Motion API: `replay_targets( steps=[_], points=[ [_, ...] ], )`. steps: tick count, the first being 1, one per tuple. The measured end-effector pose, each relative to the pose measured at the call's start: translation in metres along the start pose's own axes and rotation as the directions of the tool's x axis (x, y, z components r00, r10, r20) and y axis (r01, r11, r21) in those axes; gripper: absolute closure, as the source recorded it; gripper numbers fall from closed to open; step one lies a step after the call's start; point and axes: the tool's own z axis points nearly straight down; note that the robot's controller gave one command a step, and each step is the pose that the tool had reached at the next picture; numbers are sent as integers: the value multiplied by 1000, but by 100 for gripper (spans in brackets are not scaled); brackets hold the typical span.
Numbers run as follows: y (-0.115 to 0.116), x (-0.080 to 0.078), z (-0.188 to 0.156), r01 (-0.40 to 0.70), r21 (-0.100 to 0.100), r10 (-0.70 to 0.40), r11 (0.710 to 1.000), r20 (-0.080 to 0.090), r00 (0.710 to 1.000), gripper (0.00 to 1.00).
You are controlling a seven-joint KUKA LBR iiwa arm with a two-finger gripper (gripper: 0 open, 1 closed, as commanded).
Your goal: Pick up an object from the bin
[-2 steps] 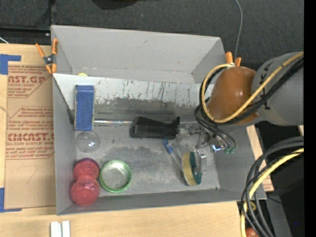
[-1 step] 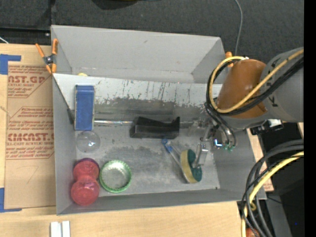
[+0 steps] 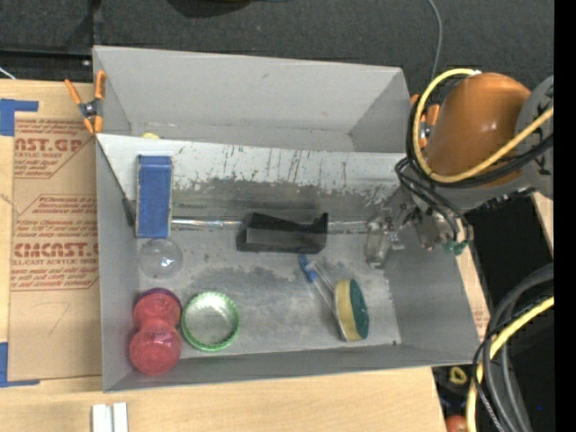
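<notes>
1. Camera view: the end effector (image 3: 380,241) hangs low at the right side of the grey bin (image 3: 270,106). I cannot tell whether it is spread or pressed together, and I see nothing pinched in it.
2. Nearest to it lie a small blue-and-white tube (image 3: 311,269), a yellow-and-green disc (image 3: 350,310) on edge just below, and a black block (image 3: 281,231) towards the middle.
3. The tube looks light, stiff and likely to roll, so it is best pinched across its narrow body.
4. The disc seems light, perhaps spongy, so its two flat faces offer the surest hold.
5. The black block looks rigid and heavier, so grip it across its short width.
6. Well apart at the left are a blue block (image 3: 154,196), a clear dome (image 3: 160,257), a pink two-lobed thing (image 3: 155,331) and a green-rimmed ring (image 3: 211,320).
</notes>
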Motion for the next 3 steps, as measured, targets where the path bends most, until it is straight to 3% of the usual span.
replay_targets(
  steps=[1, 2, 3],
  points=[
    [0, 0, 0, 0, 0, 0, 1000, 0, 1000, 100],
    [11, -12, 15, -4, 4, 4, 1000, 8, 1000, 100],
    [-11, 24, 104, 1, 3, -1, 1000, 3, 1000, 100]
  ],
)
